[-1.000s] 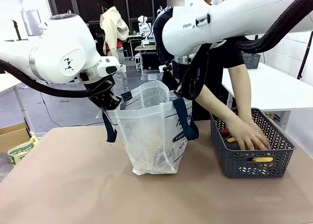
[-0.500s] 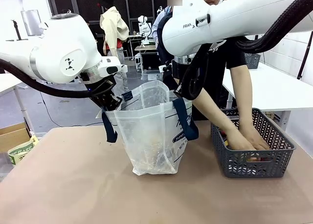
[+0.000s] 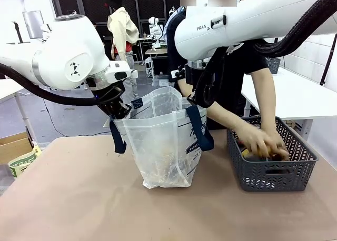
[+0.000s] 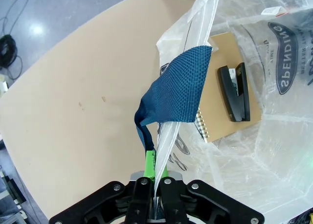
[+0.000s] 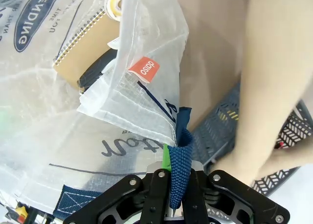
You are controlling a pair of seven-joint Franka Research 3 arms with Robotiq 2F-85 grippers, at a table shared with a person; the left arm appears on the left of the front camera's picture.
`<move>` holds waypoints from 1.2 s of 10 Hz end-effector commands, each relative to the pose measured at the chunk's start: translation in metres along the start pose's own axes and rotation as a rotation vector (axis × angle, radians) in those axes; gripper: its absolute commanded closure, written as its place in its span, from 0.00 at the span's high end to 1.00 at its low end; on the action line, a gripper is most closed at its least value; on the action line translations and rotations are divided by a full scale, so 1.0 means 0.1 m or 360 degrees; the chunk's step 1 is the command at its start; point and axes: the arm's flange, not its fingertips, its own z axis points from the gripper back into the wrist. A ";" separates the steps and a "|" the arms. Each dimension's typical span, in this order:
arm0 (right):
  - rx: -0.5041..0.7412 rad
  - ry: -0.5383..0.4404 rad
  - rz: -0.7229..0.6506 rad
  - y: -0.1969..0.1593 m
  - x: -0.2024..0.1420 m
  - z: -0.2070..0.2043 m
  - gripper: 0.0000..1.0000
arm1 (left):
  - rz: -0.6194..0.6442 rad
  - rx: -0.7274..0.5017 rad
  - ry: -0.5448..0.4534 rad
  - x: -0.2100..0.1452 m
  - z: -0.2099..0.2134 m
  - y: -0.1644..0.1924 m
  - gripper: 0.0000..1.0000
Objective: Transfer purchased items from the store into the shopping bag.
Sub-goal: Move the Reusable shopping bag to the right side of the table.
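Note:
The shopping bag (image 3: 160,141), translucent white with navy straps, stands open on the table between my grippers. My left gripper (image 3: 118,109) is shut on its left rim (image 4: 164,136), at the navy strap (image 4: 176,92). My right gripper (image 3: 196,100) is shut on the bag's right strap (image 5: 179,165). Inside the bag lie a tan spiral notebook (image 4: 226,62), a black stapler (image 4: 234,92) and a tape roll (image 5: 116,1). The store, a dark grey basket (image 3: 274,172), sits to the right. Both of the person's hands (image 3: 261,143) are down inside it among the purchased items, which they mostly hide.
A brown cardboard box (image 3: 12,145) and a green-printed pack (image 3: 22,162) sit off the table's left edge. A white table (image 3: 295,93) stands behind the basket. The person's forearm (image 5: 274,72) passes close to my right gripper. Bare tan tabletop (image 3: 79,199) lies in front.
The person's hands have shifted inside the basket, from its front right toward its middle. Both arms and the bag have stayed still.

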 end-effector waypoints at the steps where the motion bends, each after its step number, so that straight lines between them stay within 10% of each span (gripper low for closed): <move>1: 0.0000 0.0000 -0.0008 -0.01 0.00 0.00 0.00 | -0.0063 0.0003 0.0024 0.00 0.00 0.02 0.00; 12: 0.0000 0.0000 -0.0008 -0.01 0.00 0.00 0.00 | -0.0019 0.0000 0.0000 0.00 0.00 0.00 0.00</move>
